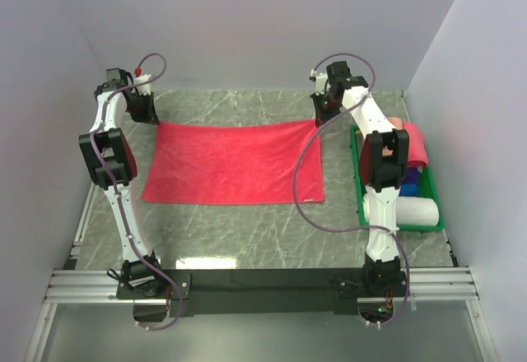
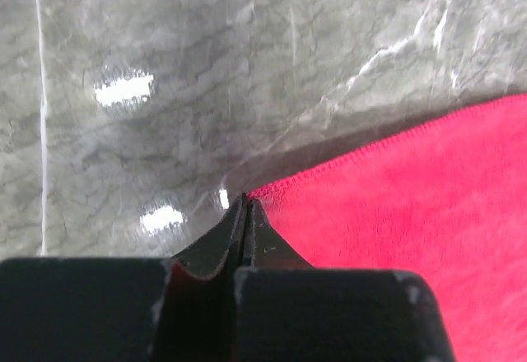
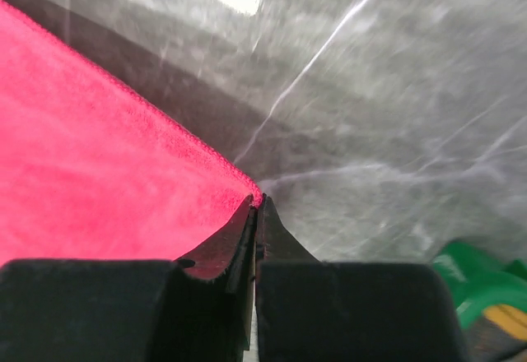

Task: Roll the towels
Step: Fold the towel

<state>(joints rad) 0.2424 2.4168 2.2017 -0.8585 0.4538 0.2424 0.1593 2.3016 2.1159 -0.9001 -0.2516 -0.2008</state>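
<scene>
A crimson-red towel lies spread flat on the grey marbled table. My left gripper is shut on its far left corner, seen in the left wrist view with the red towel to its right. My right gripper is shut on its far right corner, seen in the right wrist view with the red towel to its left. Both corners are pinched just above the table. A pink towel, a blue one and a white rolled one sit in the bin.
A green bin stands at the right edge, beside the right arm; its corner shows in the right wrist view. Grey walls close in the table on three sides. A purple cable hangs over the towel's right part.
</scene>
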